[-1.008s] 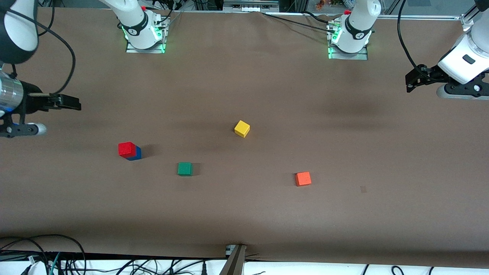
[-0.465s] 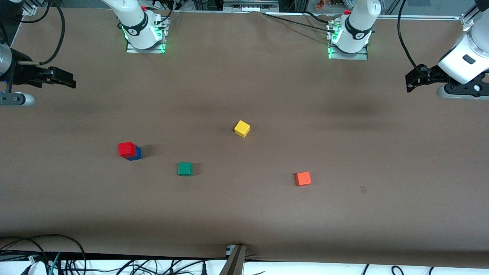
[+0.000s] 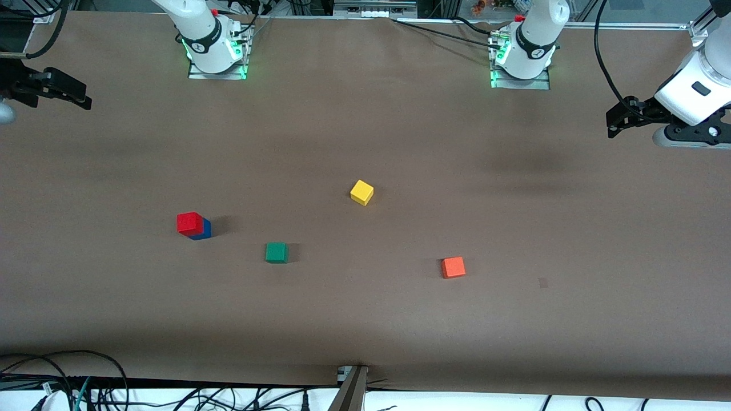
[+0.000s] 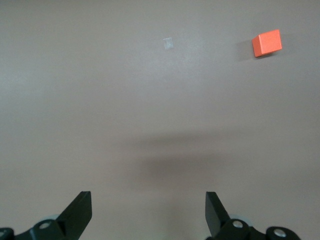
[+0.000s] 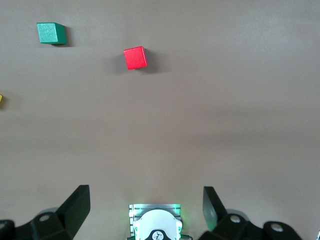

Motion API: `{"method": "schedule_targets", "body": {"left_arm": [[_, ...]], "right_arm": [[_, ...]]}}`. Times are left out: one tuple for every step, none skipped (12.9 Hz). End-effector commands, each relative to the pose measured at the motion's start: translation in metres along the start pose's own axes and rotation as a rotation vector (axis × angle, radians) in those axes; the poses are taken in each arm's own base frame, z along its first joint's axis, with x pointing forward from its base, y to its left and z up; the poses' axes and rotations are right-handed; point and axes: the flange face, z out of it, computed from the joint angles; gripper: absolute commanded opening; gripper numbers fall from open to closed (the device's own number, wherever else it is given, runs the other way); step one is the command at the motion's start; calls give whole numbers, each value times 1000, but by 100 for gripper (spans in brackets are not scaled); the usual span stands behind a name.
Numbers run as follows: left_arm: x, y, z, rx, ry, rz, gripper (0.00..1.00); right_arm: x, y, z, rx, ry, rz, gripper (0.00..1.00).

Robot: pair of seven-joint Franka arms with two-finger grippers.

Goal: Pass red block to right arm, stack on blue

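Note:
The red block (image 3: 189,222) sits on top of the blue (image 3: 204,230) cube, toward the right arm's end of the table. In the right wrist view the red block (image 5: 135,58) hides the blue one beneath it. My right gripper (image 3: 71,92) hangs open and empty, high over the table's edge at the right arm's end, well away from the stack. From its wrist view the right gripper (image 5: 145,196) has nothing between its fingers. My left gripper (image 3: 619,117) waits open and empty over the left arm's end of the table, and shows the same in the left gripper (image 4: 148,200) wrist view.
A green cube (image 3: 276,252) lies beside the stack, slightly nearer the front camera. A yellow cube (image 3: 361,192) sits mid-table, and an orange-red cube (image 3: 453,267) lies toward the left arm's end. The arm bases (image 3: 216,54) stand along the back edge.
The right gripper has drawn up and away from the stack, toward the table's back corner at the right arm's end. The left arm and all cubes have stayed still.

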Motion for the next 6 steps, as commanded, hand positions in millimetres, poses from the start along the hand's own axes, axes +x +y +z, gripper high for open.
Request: {"method": "schedule_targets", "body": {"left_arm": [[2,0,-4,-17,-6,-9,100],[2,0,-5,-17,-4,-10,100],[2,0,-5,-17,-4,-10,100],[2,0,-5,-17,-4,-10,100],[2,0,-5,-17,-4,-10,100],[2,0,-5,-17,-4,-10,100]], "right_arm": [[4,0,13,-14,-40,6,100],[4,1,8,-18,-29,8,100],[6,1,6,-20,-24,10,100],[8,0,7,-20,-26,10,100],[8,0,7,-20,-26,10,100],[9,0,9,-21,-27,10,100]]}}
